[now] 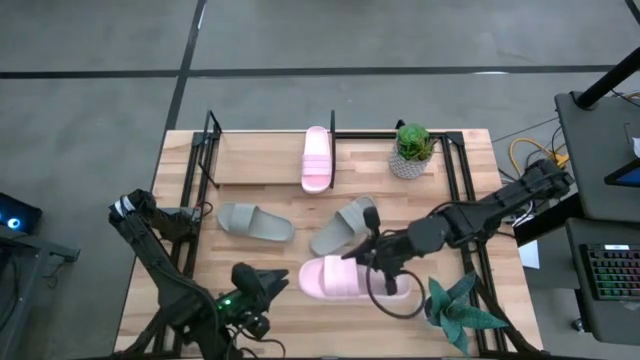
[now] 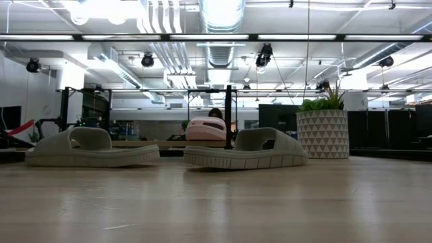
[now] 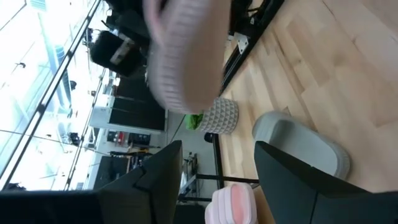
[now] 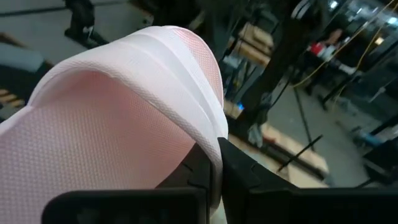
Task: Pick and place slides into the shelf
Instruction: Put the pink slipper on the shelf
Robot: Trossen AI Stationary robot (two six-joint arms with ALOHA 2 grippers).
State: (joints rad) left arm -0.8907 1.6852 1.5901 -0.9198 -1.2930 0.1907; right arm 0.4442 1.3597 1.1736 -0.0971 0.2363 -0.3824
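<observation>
Clamped on the wide strap of a soft pale pink slide (image 1: 335, 278), the right gripper (image 1: 378, 262) has its dark fingers (image 4: 239, 180) pinched together over the strap's edge, near the front middle of the light-wood tabletop (image 1: 290, 320). That sandal sits toward the table's front, just in front of one grey-green slide (image 1: 345, 224), which lies angled at mid-table. A second grey-green slide (image 1: 255, 221) rests flat to its left, apart from it. The other pale pink slide (image 1: 318, 158) already lies on the low light-wood shelf (image 1: 260, 160) framed by thin black metal rods along the table's far edge, beside a central upright. From table height, both grey-green sandals (image 2: 244, 152) stand side by side with the shelved pink one (image 2: 206, 129) visible between and behind them. A small green plant in a white patterned pot (image 1: 411, 151) stands at the shelf's right end. A spiky green succulent (image 1: 455, 310) sits at the table's front right corner. The left gripper (image 1: 252, 292) waits near the front left of the table, its two fingers (image 3: 158, 177) spread apart and holding nothing.
</observation>
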